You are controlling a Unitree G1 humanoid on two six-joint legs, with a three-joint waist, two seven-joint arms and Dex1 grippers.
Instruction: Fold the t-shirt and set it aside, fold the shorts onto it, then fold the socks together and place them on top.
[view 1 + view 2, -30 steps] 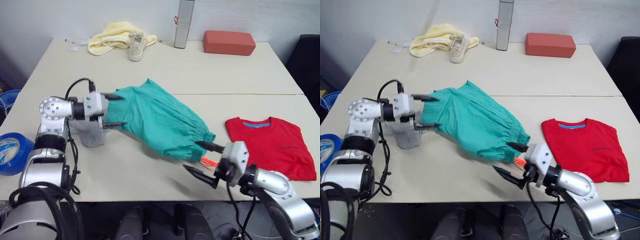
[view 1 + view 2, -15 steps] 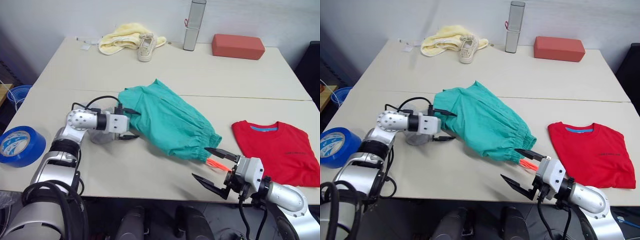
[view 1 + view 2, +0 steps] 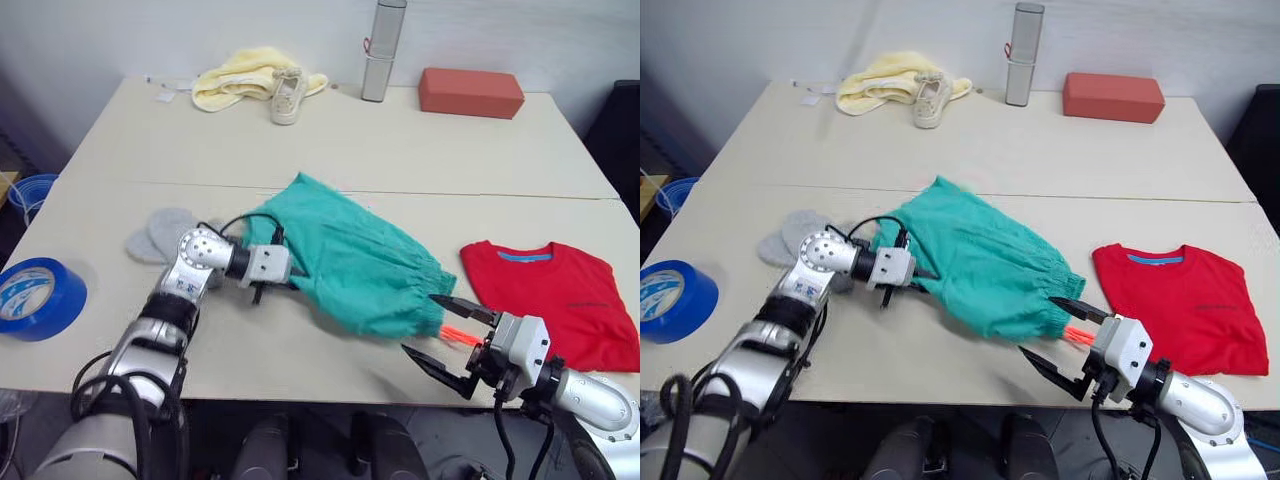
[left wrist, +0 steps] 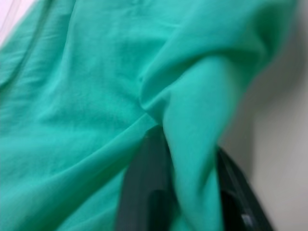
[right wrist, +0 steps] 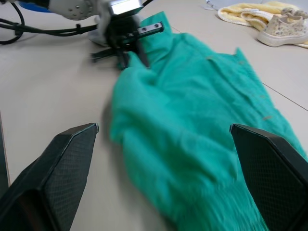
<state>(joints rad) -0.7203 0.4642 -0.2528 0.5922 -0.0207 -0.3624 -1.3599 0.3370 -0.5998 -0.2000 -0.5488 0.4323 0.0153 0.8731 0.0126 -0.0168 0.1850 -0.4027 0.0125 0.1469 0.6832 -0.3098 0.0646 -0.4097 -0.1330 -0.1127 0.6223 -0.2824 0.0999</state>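
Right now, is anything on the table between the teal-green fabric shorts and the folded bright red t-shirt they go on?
Nothing visible: bare table lies between the teal-green fabric shorts and the folded bright red t-shirt. The open right gripper hovers near that gap's front edge.

Left gripper [image 3: 285, 280] clamped on cloth; right gripper [image 3: 448, 335] spread wide.
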